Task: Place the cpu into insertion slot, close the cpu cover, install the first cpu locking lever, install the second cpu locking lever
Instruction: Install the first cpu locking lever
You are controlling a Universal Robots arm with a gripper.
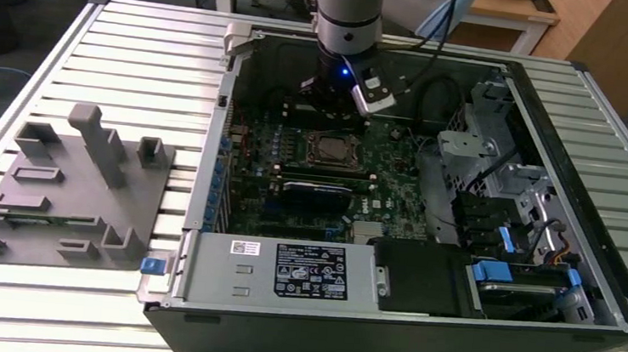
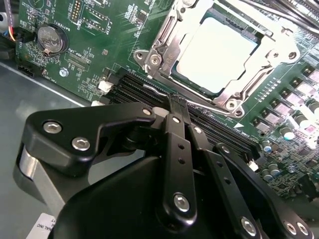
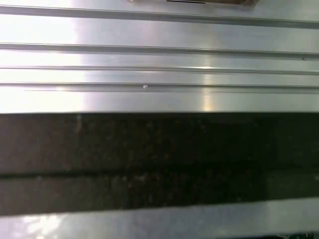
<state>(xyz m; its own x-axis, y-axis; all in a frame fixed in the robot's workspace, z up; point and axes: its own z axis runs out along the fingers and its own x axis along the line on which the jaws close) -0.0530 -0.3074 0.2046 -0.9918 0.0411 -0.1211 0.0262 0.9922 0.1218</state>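
Note:
The cpu [image 2: 218, 54] lies in the insertion slot [image 1: 333, 149] on the green board, its dull silver top showing. The cpu cover [image 2: 162, 47], a silvery frame, lies flat around it, with the chip showing through its cutout. In the second wrist view my gripper [image 2: 177, 101] is shut with nothing between its black fingers [image 2: 175, 144]. The tips hover over the black memory slots [image 2: 144, 89], just beside the socket. In the exterior view the gripper [image 1: 322, 108] hangs inside the open case, a little behind the socket. How the locking levers stand I cannot tell.
The open computer case [image 1: 574, 318] lies on a slatted metal table [image 1: 132, 41]. A grey fixture block [image 1: 74, 189] stands at the exterior view's left. Drive bays and blue clips [image 1: 513, 245] fill the exterior view's right. A coin battery [image 2: 48, 38] sits on the board.

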